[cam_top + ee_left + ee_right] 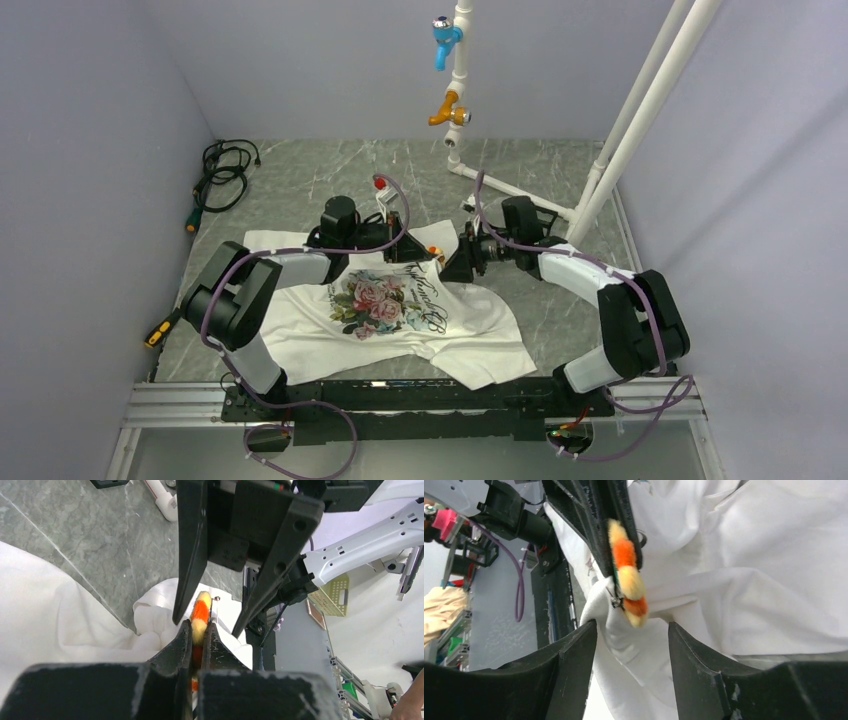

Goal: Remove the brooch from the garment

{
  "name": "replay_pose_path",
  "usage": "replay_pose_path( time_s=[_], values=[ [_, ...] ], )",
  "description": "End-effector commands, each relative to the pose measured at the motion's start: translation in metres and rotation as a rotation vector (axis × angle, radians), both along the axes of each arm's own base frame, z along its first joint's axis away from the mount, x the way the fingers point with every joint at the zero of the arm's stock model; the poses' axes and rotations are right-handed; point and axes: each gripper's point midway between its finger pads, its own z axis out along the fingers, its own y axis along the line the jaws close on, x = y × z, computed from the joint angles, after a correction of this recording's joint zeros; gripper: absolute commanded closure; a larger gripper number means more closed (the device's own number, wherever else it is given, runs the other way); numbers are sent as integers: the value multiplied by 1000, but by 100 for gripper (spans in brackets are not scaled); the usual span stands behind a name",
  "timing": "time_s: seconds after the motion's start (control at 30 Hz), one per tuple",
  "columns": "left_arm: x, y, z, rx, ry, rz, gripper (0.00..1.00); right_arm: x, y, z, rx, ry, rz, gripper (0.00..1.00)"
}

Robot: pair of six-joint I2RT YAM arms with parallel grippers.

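The white T-shirt [300, 345] with a rose print lies across the table's middle. Its collar end is bunched up between my two grippers. My left gripper [199, 625] is shut on the orange-yellow fuzzy brooch [201, 611], edge-on between its pads, with a metal pin beside it. In the top view the brooch [437, 252] is a small orange spot. My right gripper [631, 626] is open. Its fingers straddle a fold of the shirt [744, 580] just under the brooch [628, 575]. The left gripper's fingers [596, 520] hold the brooch's upper part there.
A white pipe frame [455, 110] with a blue and an orange tap stands at the back. A black cable coil [222, 178] lies at the back left. A yellow-and-black tool [160, 330] lies at the left edge. Grey walls close in three sides.
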Motion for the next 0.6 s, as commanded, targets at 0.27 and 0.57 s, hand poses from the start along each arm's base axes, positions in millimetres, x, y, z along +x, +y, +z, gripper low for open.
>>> replay_pose_path(
  time_s=[0.27,0.57],
  values=[
    [-11,-8,29,-81,-101,-86,100,22,-7,34,49,-120,7,36],
    [-7,-16,34,-100,-58,-99,100,24,3,45,129,-84,4,59]
  ],
)
